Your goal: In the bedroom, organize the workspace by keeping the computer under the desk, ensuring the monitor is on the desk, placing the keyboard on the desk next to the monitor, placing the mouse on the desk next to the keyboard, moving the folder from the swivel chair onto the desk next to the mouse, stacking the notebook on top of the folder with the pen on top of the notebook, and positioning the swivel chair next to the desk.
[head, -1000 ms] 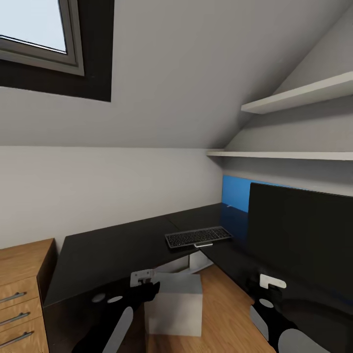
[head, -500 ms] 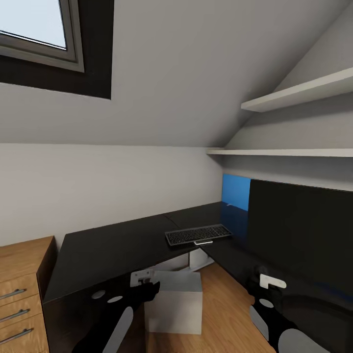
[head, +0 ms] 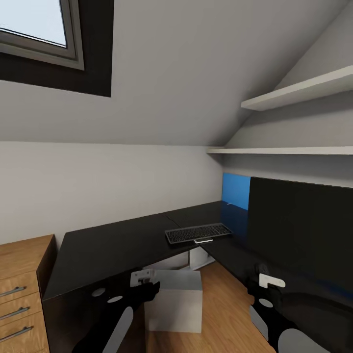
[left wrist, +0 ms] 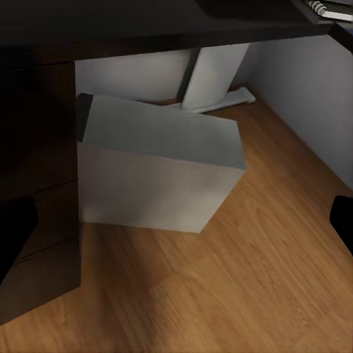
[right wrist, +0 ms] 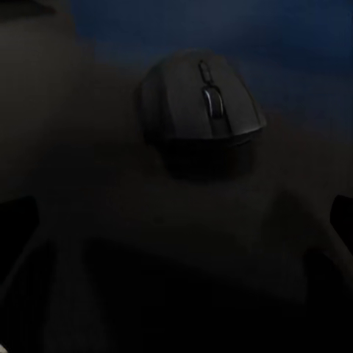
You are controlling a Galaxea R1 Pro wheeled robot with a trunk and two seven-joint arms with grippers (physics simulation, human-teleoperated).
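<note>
A black keyboard lies on the black L-shaped desk, left of the dark monitor that stands on the desk's right wing. The grey computer case sits on the wood floor under the desk. My left gripper hangs open above the floor in front of the case. A black mouse rests on the dark desk top, just ahead of my right gripper, which is open and apart from it. Folder, pen and swivel chair are out of view.
A wooden drawer unit stands at the desk's left end. Two white shelves hang over the right wing, and a blue panel shows behind the monitor. The white desk leg stands behind the case. A skylight is at upper left.
The whole picture has slid up a little, so the camera has moved. Both arms keep the same pose and nothing on the desk has shifted.
</note>
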